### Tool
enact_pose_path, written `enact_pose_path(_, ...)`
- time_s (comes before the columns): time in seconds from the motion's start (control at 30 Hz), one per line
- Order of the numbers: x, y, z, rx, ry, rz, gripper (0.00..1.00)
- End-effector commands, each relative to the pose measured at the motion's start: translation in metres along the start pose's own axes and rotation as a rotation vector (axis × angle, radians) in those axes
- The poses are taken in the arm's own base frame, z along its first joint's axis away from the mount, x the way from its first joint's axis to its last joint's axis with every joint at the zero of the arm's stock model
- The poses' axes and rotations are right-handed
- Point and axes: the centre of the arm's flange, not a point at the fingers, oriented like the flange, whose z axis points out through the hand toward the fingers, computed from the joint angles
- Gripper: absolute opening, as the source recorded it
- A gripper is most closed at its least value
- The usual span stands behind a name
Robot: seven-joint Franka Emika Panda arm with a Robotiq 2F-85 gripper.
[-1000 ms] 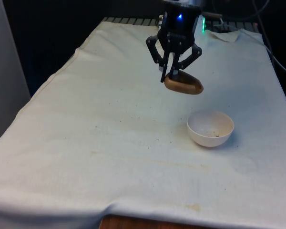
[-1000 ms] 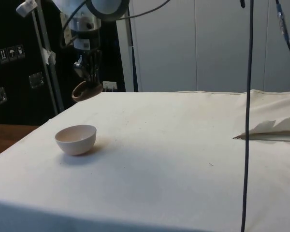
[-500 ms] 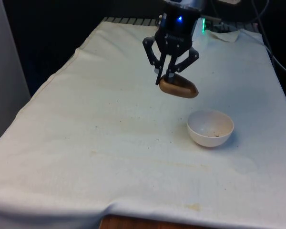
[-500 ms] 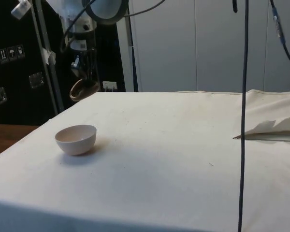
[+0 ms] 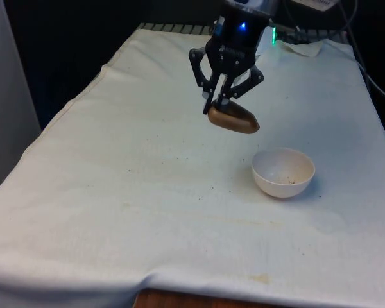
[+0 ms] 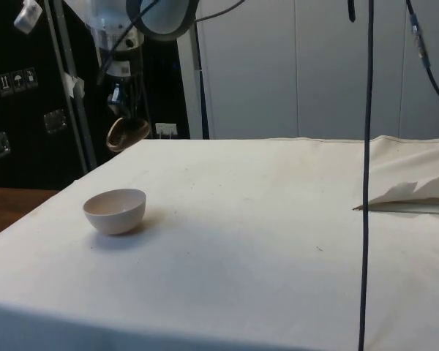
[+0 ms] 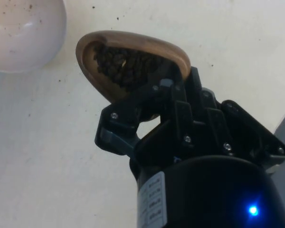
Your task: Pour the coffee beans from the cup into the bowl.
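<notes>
- Gripper (image 5: 222,101) hangs above the table, its two fingers clamped on the rim of the wooden cup (image 5: 233,119); the side view places it beyond the bowl, near the table's far edge.
- Cup sits tilted in the grasp, mouth up enough that the coffee beans (image 7: 126,66) lie heaped inside, as the wrist view shows.
- Handling, as a judgement: the cup looks light and rigid, smooth-walled, so a rim pinch could let it swivel; the beans are loose and will run out in a rush once the mouth dips.
- Bowl (image 5: 283,172) is white and stands upright on the cloth, toward the front view's right of the cup and nearer the camera, apart from it; only specks show inside.
- Pour looks not yet begun; the cup needs carrying over the bowl first.
- Cloth (image 5: 147,192) is white, slightly creased and stained, with a few dark crumbs scattered.
- Cable (image 6: 367,175) hangs in the side view's foreground.
</notes>
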Motion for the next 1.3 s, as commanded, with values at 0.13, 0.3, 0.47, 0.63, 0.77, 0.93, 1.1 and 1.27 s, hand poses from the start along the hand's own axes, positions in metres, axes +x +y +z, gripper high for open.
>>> enact_pose_path(0.13, 0.001, -0.002, -0.001, -0.027, 0.013, -0.034, 0.0)
enact_pose_path(0.3, 0.0, -0.003, -0.002, -0.05, 0.018, -0.065, 0.0)
enact_pose_path(0.47, 0.0, -0.01, -0.004, -0.069, 0.021, -0.097, 0.0)
enact_pose_path(0.63, 0.002, -0.019, -0.007, -0.074, 0.025, -0.114, 0.0)
enact_pose_path(0.77, 0.003, -0.03, -0.009, -0.08, 0.029, -0.138, 0.0)
enact_pose_path(0.93, 0.003, -0.039, -0.008, -0.091, 0.035, -0.164, 0.0)
enact_pose_path(1.1, 0.003, -0.045, -0.007, -0.103, 0.04, -0.186, 0.0)
enact_pose_path(1.27, 0.003, -0.05, -0.006, -0.124, 0.047, -0.222, 0.0)
